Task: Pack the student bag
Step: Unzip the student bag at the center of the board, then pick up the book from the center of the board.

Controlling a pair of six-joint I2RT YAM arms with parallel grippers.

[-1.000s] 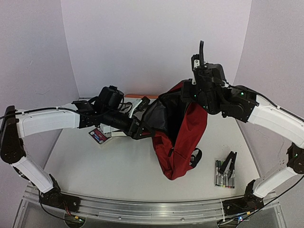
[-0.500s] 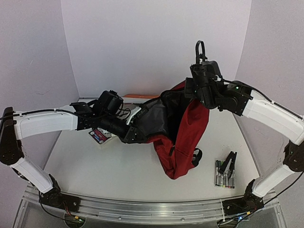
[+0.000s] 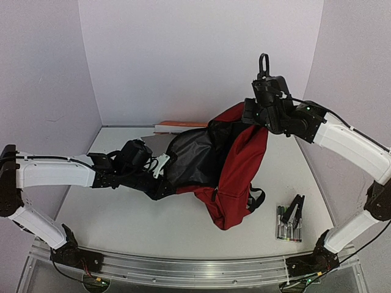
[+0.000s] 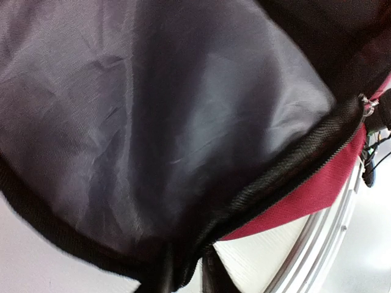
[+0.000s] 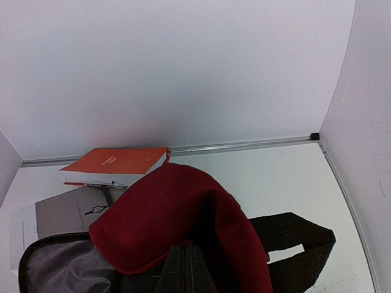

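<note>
The student bag (image 3: 235,183), dark red with a black lining, hangs in the middle of the table with its mouth turned to the left. My right gripper (image 3: 252,119) holds its top high; in the right wrist view this gripper (image 5: 186,262) is shut on the red fabric (image 5: 177,213). My left gripper (image 3: 165,186) is at the lower left rim of the mouth. In the left wrist view it (image 4: 186,274) is shut on the black zip edge, and the grey-black lining (image 4: 183,110) fills the frame. The inside of the bag shows only lining.
An orange book (image 3: 180,125) lies against the back wall behind a grey book (image 3: 153,139). A pack of markers (image 3: 288,226) and a black clip (image 3: 296,210) lie at the right front. A black strap (image 5: 299,244) lies at the bag's right side.
My left gripper shut on the bag's rim and drew it left and towards the near edge, widening the mouth. The right gripper shifted slightly right with the bag's top.
</note>
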